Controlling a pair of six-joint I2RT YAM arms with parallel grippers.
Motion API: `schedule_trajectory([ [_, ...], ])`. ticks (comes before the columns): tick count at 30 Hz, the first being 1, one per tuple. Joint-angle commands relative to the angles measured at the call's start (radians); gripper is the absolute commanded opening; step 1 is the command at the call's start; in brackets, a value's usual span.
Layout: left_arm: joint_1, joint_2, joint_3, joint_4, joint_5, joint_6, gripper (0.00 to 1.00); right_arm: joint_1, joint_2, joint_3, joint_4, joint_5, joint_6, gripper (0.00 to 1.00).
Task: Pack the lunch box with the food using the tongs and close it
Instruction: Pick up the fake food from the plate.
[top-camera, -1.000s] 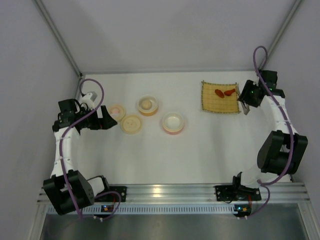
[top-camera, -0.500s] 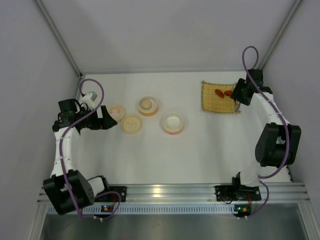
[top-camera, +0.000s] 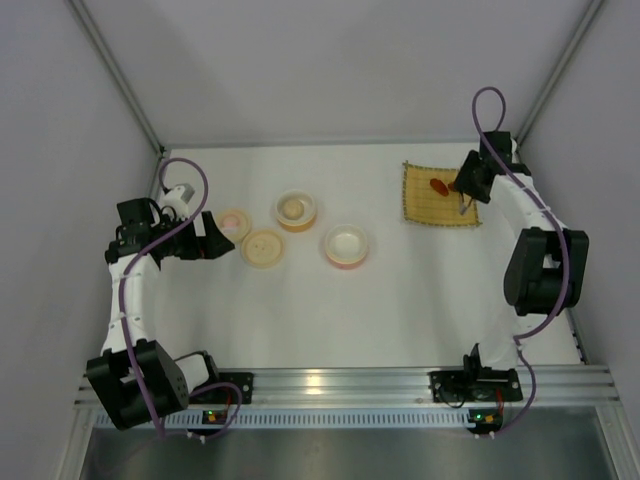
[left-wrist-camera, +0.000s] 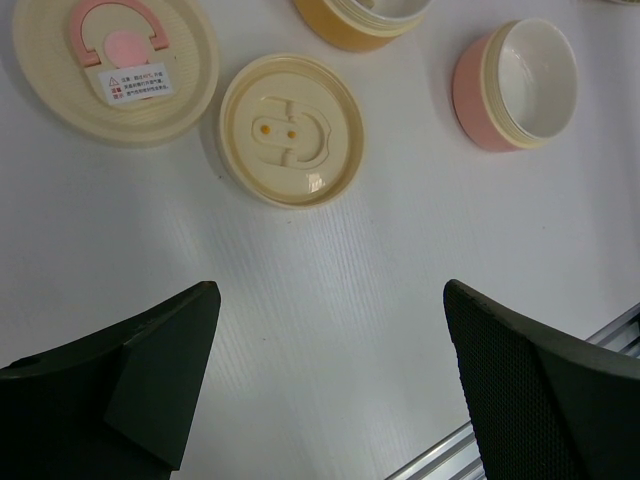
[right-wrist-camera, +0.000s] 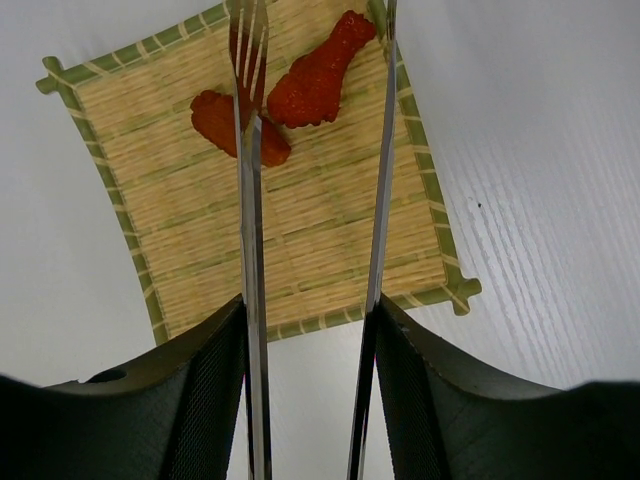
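Note:
Two red-orange pieces of food (right-wrist-camera: 315, 75) (right-wrist-camera: 212, 118) lie on a yellow bamboo mat (right-wrist-camera: 300, 250) at the table's far right. My right gripper (right-wrist-camera: 310, 320) holds the silvery tongs (right-wrist-camera: 381, 200), one finger pressing each arm. The tong tips stand apart over the food, and the forked left tip overlaps the left piece. From above, the right gripper (top-camera: 462, 190) hovers over the mat (top-camera: 425, 208), with one piece (top-camera: 437, 185) showing. The lunch box lies in parts: an orange bowl (top-camera: 296, 211) with something pale inside and a pink bowl (top-camera: 346, 245). My left gripper (left-wrist-camera: 330, 380) is open and empty.
Two cream lids (left-wrist-camera: 115, 65) (left-wrist-camera: 290, 130) lie flat ahead of the left gripper (top-camera: 213, 240), with the pink bowl (left-wrist-camera: 515, 85) to their right. An aluminium rail (top-camera: 330, 385) runs along the near table edge. Grey walls close in the sides and back.
The right arm has swung left from the mat's right edge to above the mat, bringing the tongs over the food. The left arm has not moved.

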Motion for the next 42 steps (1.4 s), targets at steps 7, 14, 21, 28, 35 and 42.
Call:
schedule_trajectory([
  [7, 0.006, 0.004, -0.015, 0.044, 0.005, 0.017, 0.98, 0.039, 0.048, 0.06, 0.048, 0.031, 0.056, 0.5],
  [14, 0.006, 0.002, -0.018, 0.043, -0.002, 0.02, 0.98, 0.039, 0.085, 0.07, 0.036, 0.054, 0.087, 0.5],
  [21, 0.005, -0.001, -0.022, 0.046, -0.008, 0.023, 0.98, 0.039, 0.106, 0.07, 0.034, 0.052, 0.096, 0.5],
  [28, 0.005, 0.001, -0.024, 0.047, -0.006, 0.022, 0.98, 0.072, 0.125, 0.083, 0.034, 0.034, 0.107, 0.5],
  [35, 0.006, 0.008, -0.022, 0.052, -0.002, 0.016, 0.98, 0.088, 0.131, 0.095, 0.023, 0.041, 0.122, 0.5],
  [42, 0.005, 0.014, -0.019, 0.056, 0.0, 0.016, 0.98, 0.088, 0.128, 0.083, 0.002, 0.057, 0.118, 0.48],
])
